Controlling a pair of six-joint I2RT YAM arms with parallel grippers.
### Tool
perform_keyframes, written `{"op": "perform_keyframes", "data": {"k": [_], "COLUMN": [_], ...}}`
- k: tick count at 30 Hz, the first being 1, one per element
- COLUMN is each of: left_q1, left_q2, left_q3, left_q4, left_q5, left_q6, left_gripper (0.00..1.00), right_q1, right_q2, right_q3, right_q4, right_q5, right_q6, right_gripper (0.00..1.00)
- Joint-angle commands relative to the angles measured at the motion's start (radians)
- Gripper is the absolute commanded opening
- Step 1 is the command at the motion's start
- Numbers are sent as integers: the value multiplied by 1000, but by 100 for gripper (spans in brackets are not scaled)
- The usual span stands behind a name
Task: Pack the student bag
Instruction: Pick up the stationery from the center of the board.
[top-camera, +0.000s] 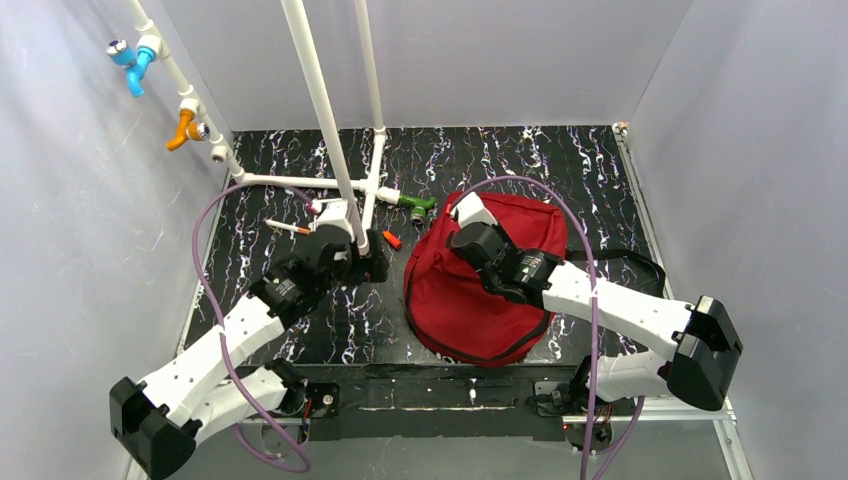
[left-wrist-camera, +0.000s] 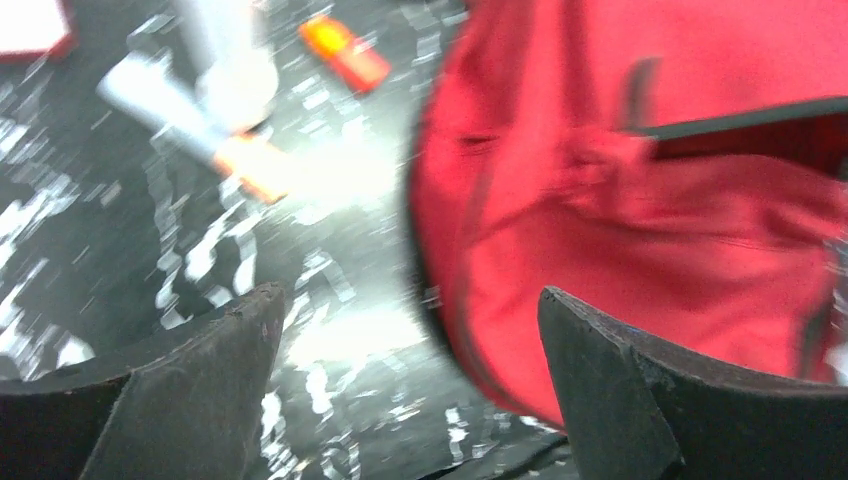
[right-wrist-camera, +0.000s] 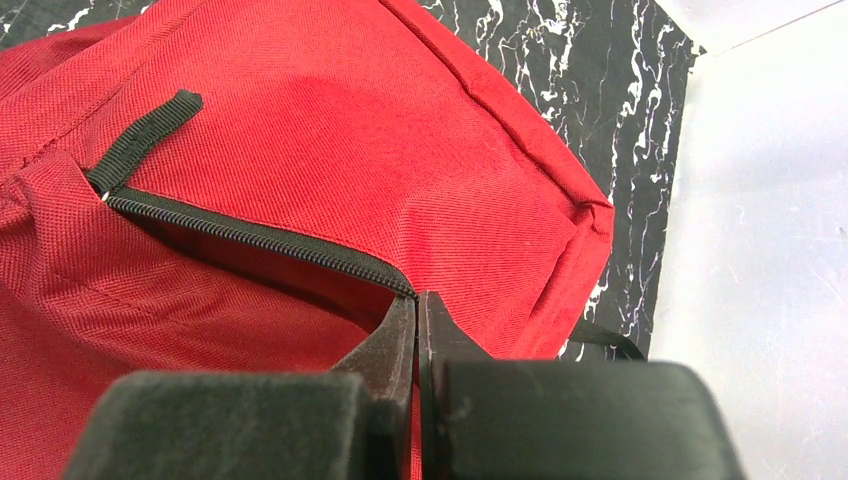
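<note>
The student bag (top-camera: 470, 300) is lying on the black table (top-camera: 560, 160). The right gripper (right-wrist-camera: 417, 300) is pressing its fingers together at the bag's zipper (right-wrist-camera: 250, 235). The left gripper (left-wrist-camera: 405, 295) is hovering agape beside the bag. Unanchored, the soft bag risks sliding under any pull.

Black table (top-camera: 560, 165) veined with white, shut in by pale grey walls (top-camera: 80, 250), with a white pipe frame (top-camera: 322, 110) standing on it. High on the frame's left branch, a blue fitting (top-camera: 130, 62) and, just below that, an orange fitting (top-camera: 185, 125). Around the frame's foot, lying on the table: a green piece (top-camera: 418, 205) just right of the cross joint, a small orange piece (top-camera: 392, 240) near its front, and a white pen with an orange tip (top-camera: 288, 229) to its left.
</note>
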Motion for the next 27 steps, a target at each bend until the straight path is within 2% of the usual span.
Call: {"op": "perform_keyframes", "data": {"k": [1,4,8,11,15,21,24,27], "left_q1": [15,36,111,144,156,155,155,155], "left_q2": [-51,-45,29,77,171,327,352,392], "left_q3": [-129,-168,-170,-208,-264,-319,-395,-383], "left_q4": [-274,-270,-128,5,275,538,745,760], "left_q5": [-345,-391,-287,-216,-179,-261,-246,-262], "left_q6": [-192,-300,-263,-317,-378,-458,-470,-457], "left_gripper": [98,98,98,98,77,78,70,71], "right_q1": [-1,-1,-1,-1,-1,-1,-1,-3], "right_q2": [-45,-45,-51,-60,-69,-83,-87,-90], "right_q3": [-8,-10,-16,-24,-33,-40,-49,-52], "right_q4": [78,72,65,64,68,63,64,68], "right_q5": [1,-8,-15,-19,-24,-19,-16,-17], "right_q6": [25,30,42,49,56,51,44,45], "right_gripper": [1,1,1,1,1,1,1,1]}}
